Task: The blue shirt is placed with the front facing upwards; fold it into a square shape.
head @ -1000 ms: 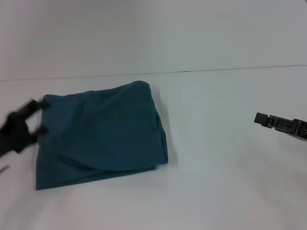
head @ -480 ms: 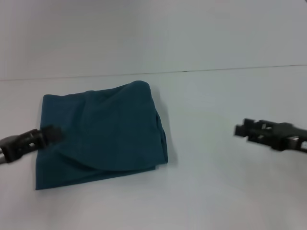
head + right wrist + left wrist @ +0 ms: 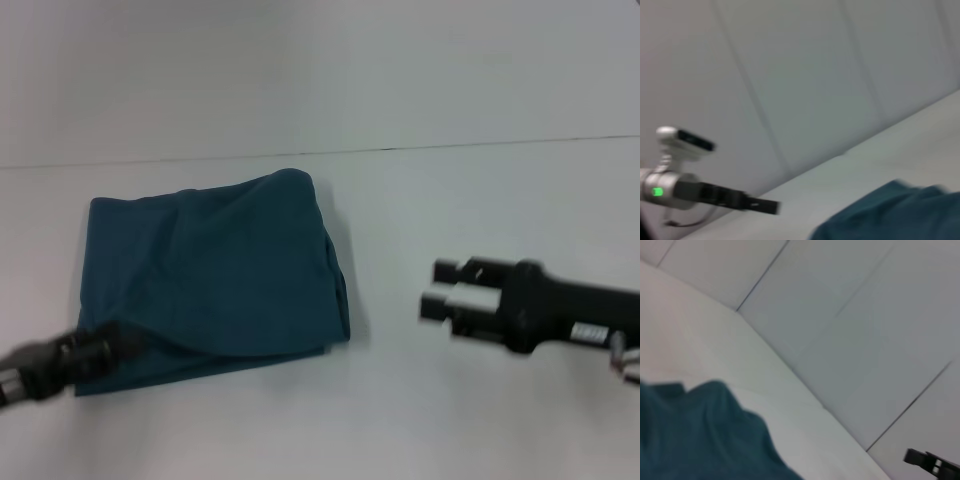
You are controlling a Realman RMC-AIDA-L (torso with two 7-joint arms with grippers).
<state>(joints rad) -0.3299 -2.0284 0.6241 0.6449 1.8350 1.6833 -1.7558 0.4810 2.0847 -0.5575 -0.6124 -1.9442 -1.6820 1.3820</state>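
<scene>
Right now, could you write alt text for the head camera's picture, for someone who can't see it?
A dark teal-blue shirt, folded into a rough square, lies on a white table. The left gripper is at the shirt's near left corner, and the right gripper hangs over bare table to the shirt's right, apart from it.

You are looking at a white table (image 3: 450,190) that is running back to a pale wall (image 3: 320,70). The blue shirt (image 3: 210,280), folded into a rough square, is lying flat on its left half.
</scene>
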